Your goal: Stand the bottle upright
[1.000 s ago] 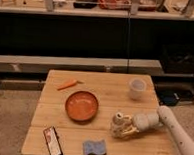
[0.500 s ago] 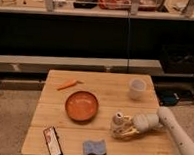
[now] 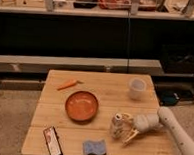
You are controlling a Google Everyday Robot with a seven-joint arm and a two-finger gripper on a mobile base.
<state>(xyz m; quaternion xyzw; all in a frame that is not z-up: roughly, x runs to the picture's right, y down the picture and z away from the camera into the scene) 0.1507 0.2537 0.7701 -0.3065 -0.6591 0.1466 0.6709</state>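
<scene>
Wooden table [image 3: 52, 116] — carrot [image 3: 67, 84], orange bowl [image 3: 81, 105], white cup [image 3: 137, 88], sponge [image 3: 94, 147], packet [image 3: 52, 142], bottle [image 3: 118, 125] beside gripper [image 3: 128, 132]

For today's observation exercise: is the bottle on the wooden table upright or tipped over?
Upright, or nearly so: the bottle stands with its cap end up, beside the gripper, right of the orange bowl.

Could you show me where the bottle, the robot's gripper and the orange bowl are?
bottle [image 3: 118, 124]: camera view, on its pale body, right of the bowl.
gripper [image 3: 129, 133]: camera view, between its fingertips, at the bottle.
orange bowl [image 3: 82, 105]: camera view, on its inner bottom.
</scene>
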